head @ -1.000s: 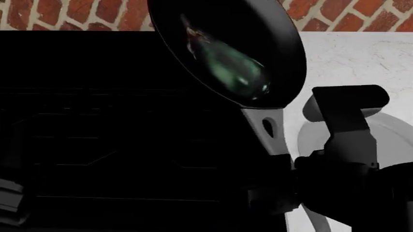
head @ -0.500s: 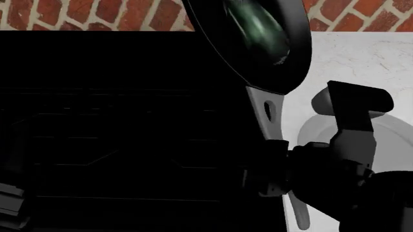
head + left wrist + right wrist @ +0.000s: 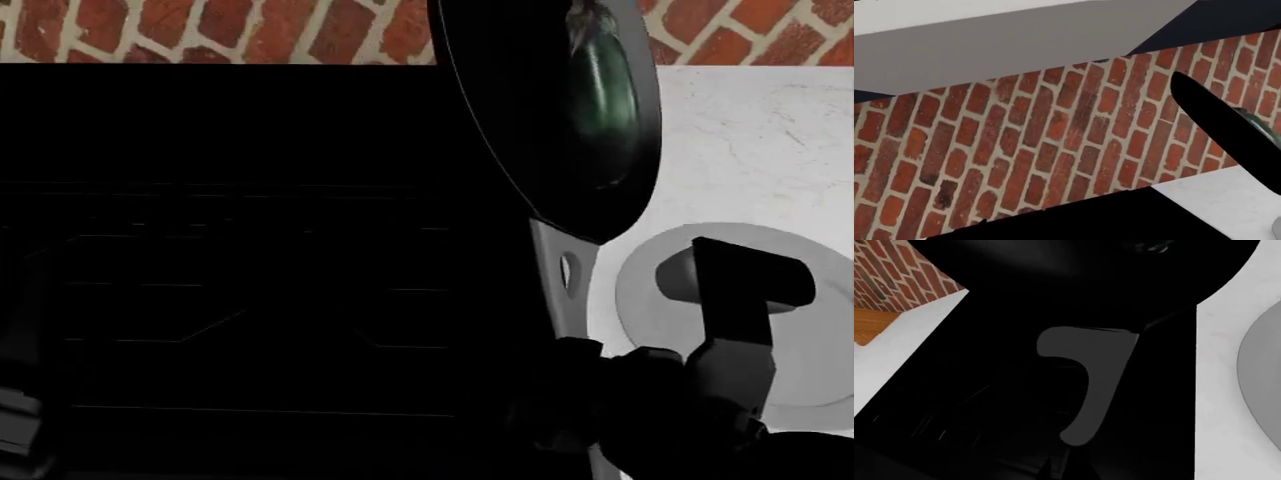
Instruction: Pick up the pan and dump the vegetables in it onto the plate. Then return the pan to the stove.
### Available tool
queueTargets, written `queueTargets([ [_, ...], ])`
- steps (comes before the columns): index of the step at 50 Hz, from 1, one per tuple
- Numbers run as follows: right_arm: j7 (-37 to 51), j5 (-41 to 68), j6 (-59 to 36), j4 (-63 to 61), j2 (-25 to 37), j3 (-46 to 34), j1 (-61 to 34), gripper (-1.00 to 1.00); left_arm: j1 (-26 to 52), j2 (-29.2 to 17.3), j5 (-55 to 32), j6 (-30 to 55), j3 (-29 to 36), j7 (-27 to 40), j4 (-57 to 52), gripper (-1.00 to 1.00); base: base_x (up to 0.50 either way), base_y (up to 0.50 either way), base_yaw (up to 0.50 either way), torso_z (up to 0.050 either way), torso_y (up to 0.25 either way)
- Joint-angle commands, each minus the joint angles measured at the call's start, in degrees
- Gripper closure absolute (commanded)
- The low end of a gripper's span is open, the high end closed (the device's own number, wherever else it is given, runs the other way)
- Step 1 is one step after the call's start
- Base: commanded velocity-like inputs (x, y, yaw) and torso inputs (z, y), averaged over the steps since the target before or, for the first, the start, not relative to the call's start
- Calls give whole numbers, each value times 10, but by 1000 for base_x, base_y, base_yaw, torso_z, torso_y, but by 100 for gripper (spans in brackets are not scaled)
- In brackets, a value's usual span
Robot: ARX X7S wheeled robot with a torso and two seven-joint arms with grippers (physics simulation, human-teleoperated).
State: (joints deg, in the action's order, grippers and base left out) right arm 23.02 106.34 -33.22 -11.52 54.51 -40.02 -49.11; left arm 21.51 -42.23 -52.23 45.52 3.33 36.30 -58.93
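Head view: the pan (image 3: 554, 110) is held aloft, tilted steeply on edge toward the plate (image 3: 814, 330), with its grey handle (image 3: 567, 275) running down into the right gripper (image 3: 587, 400). The fingers themselves are lost in shadow, so their closure on the handle cannot be told, though the raised pan suggests a firm hold. The vegetable (image 3: 601, 85) lies inside the pan against its far wall, not yet tipped out. The plate rests on the white counter (image 3: 747, 150), just beside the stove (image 3: 240, 250), and appears bare where the arm does not cover it.

Right wrist view: the handle (image 3: 1087, 380) and the dark inside of the pan show, with the stove behind them; the plate's rim (image 3: 1261, 370) shows at one edge.

Left wrist view: brick wall (image 3: 1021, 150) and the pan's rim (image 3: 1214, 120); the left gripper is not seen.

Progress: pan lifted and being tipped. Remaining: dumping the vegetable onto the plate, then setting the pan back on the stove.
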Motion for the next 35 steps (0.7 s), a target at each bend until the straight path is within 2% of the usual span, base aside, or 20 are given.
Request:
queueTargets([
  [1,-67,-12,38,6,-18,76,-32,100,-30,12,29,-14,-5,-19,21,-100,0,0,0,0,0],
  [7,-80,-13,61,-5,-10,96,-21,100,-55,11,53,-35,1,-33,36,-100,0,0,0,0,3],
  [13,-86,-17,70,2,-9,93,4,100,-47,-4,3,-28,-15,-1,-8,-100,0,0,0,0,2],
  [16,-92,-20,75,9,-14,91,14,100,-10,-112,-23,-147,107,90,-10,-100,0,0,0,0,4],
  [17,-94,-25,76,19,-19,86,20,100,44,-186,-17,-233,193,136,-11,-100,0,0,0,0,0],
  [18,-98,-27,76,22,-23,83,24,100,130,-249,3,-319,279,183,-11,-100,0,0,0,0,0],
  [19,-99,-27,77,23,-23,83,26,100,216,-276,12,-374,365,217,-11,-100,0,0,0,0,10],
  [21,-96,-35,79,21,-27,77,34,100,387,-291,32,-433,537,271,-11,-100,0,0,0,0,0],
  [25,-28,-115,38,-48,-27,29,22,100,731,-245,38,-518,881,381,-11,-100,0,0,0,0,3],
  [26,4,-146,6,-73,-26,5,6,100,764,-239,33,-523,967,386,-10,-100,0,0,0,0,0],
  [28,42,-156,-9,-119,-24,-1,-7,100,761,-230,28,-531,1139,385,0,-100,0,0,0,0,5],
  [32,146,-156,-90,-205,-18,-24,-78,100,748,-220,27,-547,1147,373,16,-100,0,1,2,0,3],
  [34,220,-151,-164,-234,-27,-54,-132,100,737,-215,32,-555,1149,372,25,-100,0,0,0,0,5],
  [35,222,-131,-149,-246,-27,-42,-134,100,732,-213,36,-558,1151,371,27,-100,0,0,0,0,0],
])
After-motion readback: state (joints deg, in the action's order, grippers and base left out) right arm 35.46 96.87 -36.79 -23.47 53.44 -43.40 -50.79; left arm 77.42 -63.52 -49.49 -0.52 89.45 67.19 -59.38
